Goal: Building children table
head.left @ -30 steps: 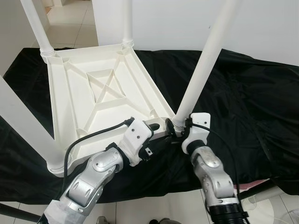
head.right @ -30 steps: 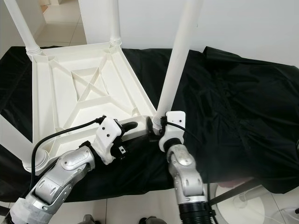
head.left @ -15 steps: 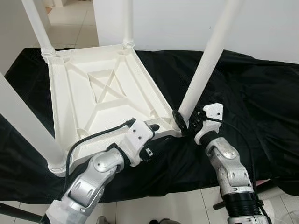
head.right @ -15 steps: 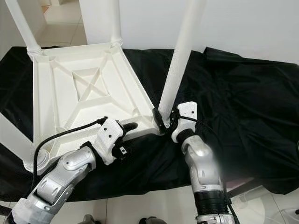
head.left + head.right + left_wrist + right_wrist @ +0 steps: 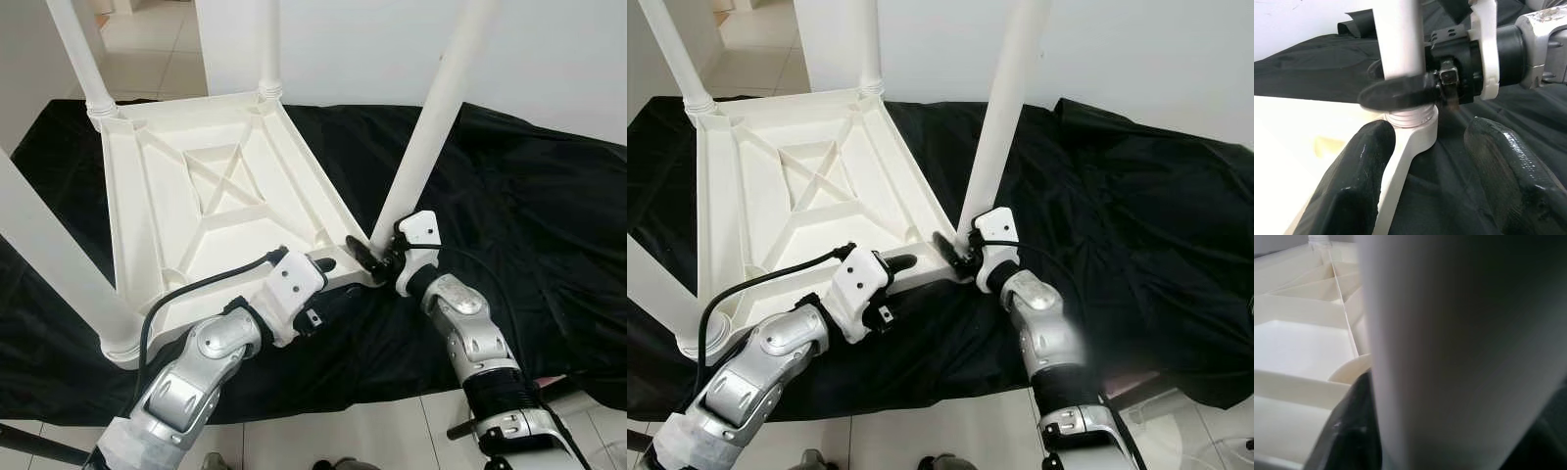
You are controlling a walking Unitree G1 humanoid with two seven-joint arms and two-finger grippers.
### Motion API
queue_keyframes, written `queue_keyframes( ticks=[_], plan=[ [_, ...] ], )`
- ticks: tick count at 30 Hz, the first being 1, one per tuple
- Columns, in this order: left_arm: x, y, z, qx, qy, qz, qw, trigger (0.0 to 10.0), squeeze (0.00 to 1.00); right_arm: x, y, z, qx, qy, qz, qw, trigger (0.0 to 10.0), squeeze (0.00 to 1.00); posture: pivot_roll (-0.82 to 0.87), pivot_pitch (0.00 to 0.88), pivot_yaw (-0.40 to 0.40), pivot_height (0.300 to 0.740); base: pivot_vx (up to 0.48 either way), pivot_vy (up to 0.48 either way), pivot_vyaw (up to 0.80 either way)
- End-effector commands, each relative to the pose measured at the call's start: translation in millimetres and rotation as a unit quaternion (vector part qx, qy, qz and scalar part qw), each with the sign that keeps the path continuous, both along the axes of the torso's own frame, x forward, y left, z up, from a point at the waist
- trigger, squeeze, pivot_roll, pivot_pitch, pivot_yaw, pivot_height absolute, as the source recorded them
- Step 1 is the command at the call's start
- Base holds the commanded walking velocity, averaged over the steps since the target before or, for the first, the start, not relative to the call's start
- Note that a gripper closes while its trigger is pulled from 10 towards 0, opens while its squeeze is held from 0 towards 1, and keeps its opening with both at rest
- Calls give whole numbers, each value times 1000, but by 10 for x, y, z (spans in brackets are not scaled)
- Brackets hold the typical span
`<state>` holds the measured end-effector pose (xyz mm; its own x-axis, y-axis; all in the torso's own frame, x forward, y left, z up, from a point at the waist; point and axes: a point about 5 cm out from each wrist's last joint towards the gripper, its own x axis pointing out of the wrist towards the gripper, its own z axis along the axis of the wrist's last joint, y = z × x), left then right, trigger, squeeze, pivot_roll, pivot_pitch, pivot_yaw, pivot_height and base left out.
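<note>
1. Our right gripper (image 5: 377,262) sits at the base of the near-right leg (image 5: 431,122). One black finger (image 5: 1396,94) crosses the front of the leg just above its threaded collar, so we read the fingers as pinching the leg. The right wrist view, close against the white tube, agrees.
2. Our left gripper (image 5: 1422,161) is spread. One finger (image 5: 1359,166) rests on the tabletop's corner rim and the other (image 5: 1503,166) hangs over the black cloth (image 5: 529,215), with the corner socket between them. We judge this steadies the corner while the leg is turned; whether it presses down we cannot tell.
3. The tabletop (image 5: 211,196) lies upside down on the cloth, ribs facing up, so the sockets are reachable from above.
4. Legs stand in all four corners: far-left (image 5: 78,54), far-right (image 5: 266,44), near-left (image 5: 49,255), and the one in hand.
5. The held leg leans slightly; we judge it is not fully seated and needs more turning.
6. Risk: the smooth tube may slip in the grip.
</note>
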<state>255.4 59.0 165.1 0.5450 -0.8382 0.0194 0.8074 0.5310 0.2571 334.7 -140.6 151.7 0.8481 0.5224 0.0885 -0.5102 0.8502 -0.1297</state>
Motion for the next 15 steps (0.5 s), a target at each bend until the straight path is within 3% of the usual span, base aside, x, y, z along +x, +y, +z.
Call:
queue_keyframes(
  ticks=[1, 7, 8, 15],
  plan=[
    [-3, 11, -3, -1, -6, 12, 1000, 10000, 0, 6, 6, -48, -7, 2, 10, 1000, 0, 0, -20, 92, -68, 740, 0, 0, 0],
    [-7, 15, -9, 1, -8, 12, 1000, 10000, 0, 4, -13, -84, -5, 5, 6, 1000, 0, 0, -21, 95, -64, 740, 0, 0, 0],
    [-8, 15, -6, 1, -9, 11, 1000, 10000, 0, -11, -16, -92, 6, 11, 5, 1000, 10000, 0, -21, 97, -64, 740, 0, 0, 0],
    [-34, 10, -15, -1, -9, 8, 1000, 10000, 0, -73, 10, -94, 40, 23, -29, 999, 10000, 0, -33, 105, -63, 740, 0, 0, 0]
  ],
)
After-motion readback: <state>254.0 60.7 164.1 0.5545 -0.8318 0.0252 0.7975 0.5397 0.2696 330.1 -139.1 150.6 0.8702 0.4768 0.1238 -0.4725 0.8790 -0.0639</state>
